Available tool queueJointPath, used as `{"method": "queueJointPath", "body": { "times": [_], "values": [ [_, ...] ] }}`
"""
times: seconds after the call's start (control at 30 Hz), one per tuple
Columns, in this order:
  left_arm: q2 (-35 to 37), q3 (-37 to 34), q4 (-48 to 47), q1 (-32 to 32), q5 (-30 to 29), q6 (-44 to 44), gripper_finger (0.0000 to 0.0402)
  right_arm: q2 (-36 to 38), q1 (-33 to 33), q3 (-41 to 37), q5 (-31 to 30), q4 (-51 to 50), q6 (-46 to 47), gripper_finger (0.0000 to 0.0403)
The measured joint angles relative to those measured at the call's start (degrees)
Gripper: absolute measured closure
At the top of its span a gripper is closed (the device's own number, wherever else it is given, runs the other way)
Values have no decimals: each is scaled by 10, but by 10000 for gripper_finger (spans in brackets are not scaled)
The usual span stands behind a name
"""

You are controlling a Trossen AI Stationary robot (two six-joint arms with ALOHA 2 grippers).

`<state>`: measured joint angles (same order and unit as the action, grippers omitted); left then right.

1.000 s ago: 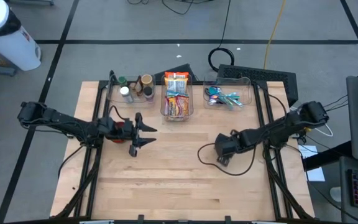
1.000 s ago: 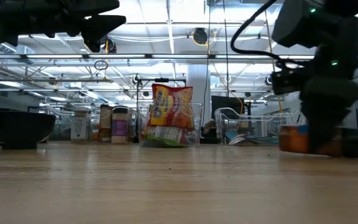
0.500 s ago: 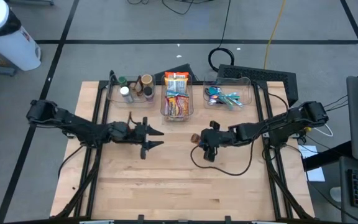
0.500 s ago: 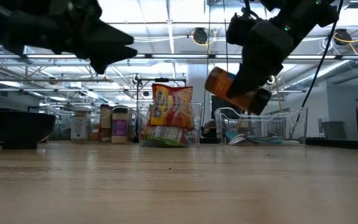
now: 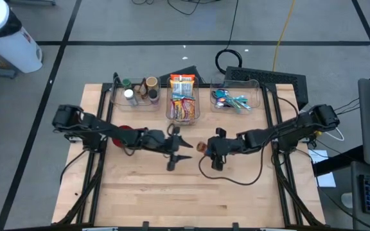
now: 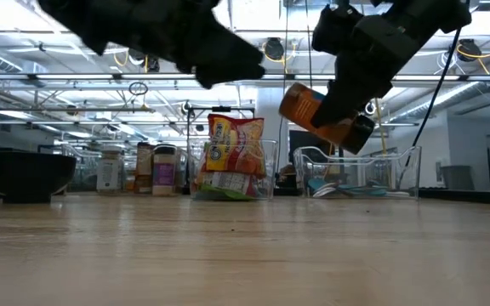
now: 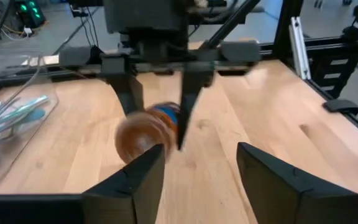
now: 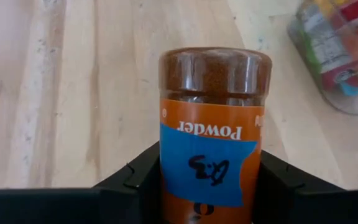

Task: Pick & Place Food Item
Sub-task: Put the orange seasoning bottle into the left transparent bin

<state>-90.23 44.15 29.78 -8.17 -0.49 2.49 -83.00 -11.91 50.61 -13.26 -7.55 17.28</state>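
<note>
You are looking at the right gripper (image 5: 205, 147) holding a spice jar (image 6: 323, 117) up in the air above the middle of the wooden table (image 5: 191, 192). Its two dark fingers are pinching the jar on both sides of the orange and blue label, as the right wrist view is showing (image 8: 211, 143). The jar is not standing up. It is lying tilted, and its long side is running almost level with the table. In the high view its brown end (image 5: 200, 145) is pointing toward the left arm, and in the low view that end is sitting a little higher than the other end. The left gripper (image 5: 184, 150) is hanging in the air just beside the jar, facing it. Its fingers (image 7: 127, 184) are spread apart and are holding nothing. In the left wrist view you are seeing the jar (image 7: 146, 129) straight ahead, between the right gripper's two thin fingers, with its round brown end facing the camera. At the far edge of the table three clear bins are sitting in a row. One is holding small bottles (image 5: 139, 90), the middle one is holding snack packets (image 5: 183, 101), and the last one is holding utensils (image 5: 233, 100). In the low view a dark bowl (image 6: 24, 174) is sitting on the table.
</note>
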Motion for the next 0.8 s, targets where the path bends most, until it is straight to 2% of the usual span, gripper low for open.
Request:
{"method": "queueJointPath", "body": {
  "times": [0.3, 0.5, 0.63, 0.8],
  "values": [
    [-59, 93, -58, 13, 35, 4, 120, 0, -29, 0, -2, 1, 6, 241],
    [-81, 110, -63, 15, 41, -3, 81, 0, -36, 0, -2, 26, 7, 241],
    [-81, 110, -66, 19, 43, -3, 70, 0, -36, 0, -3, 28, 8, 241],
    [-81, 109, -63, 27, 35, 1, 76, 0, -35, 0, -5, 30, 9, 241]
  ]
}}
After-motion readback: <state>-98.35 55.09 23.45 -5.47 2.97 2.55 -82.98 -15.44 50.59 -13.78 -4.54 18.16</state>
